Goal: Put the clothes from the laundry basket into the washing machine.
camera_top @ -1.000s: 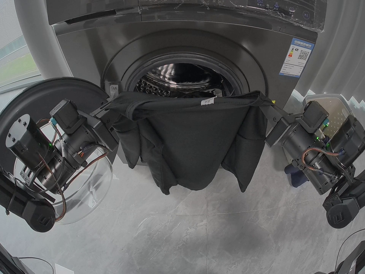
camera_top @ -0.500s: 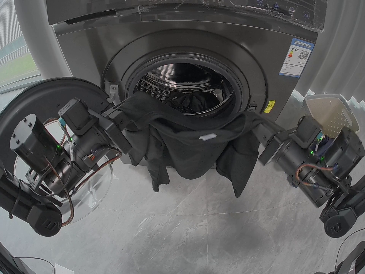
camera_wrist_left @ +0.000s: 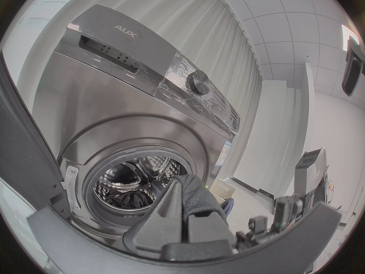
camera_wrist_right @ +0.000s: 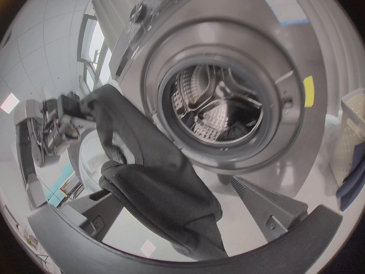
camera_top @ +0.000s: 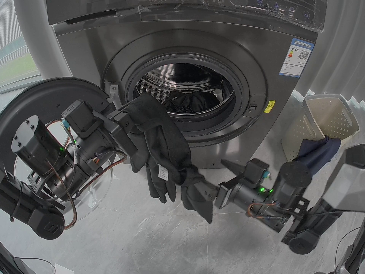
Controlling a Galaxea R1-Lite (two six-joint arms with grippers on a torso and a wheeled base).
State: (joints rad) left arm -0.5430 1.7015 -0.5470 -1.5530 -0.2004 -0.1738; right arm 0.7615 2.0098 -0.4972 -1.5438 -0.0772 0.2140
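Bright even light, soft shadows, fisheye-curved edges

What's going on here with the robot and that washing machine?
The robot is loading laundry. Its left gripper is clamped on a black garment just in front of the washing machine's open porthole. The right gripper sits lower, open, with the garment's other end draped across it. Dark clothes already lie in the drum, and a blue garment hangs over the laundry basket's rim.
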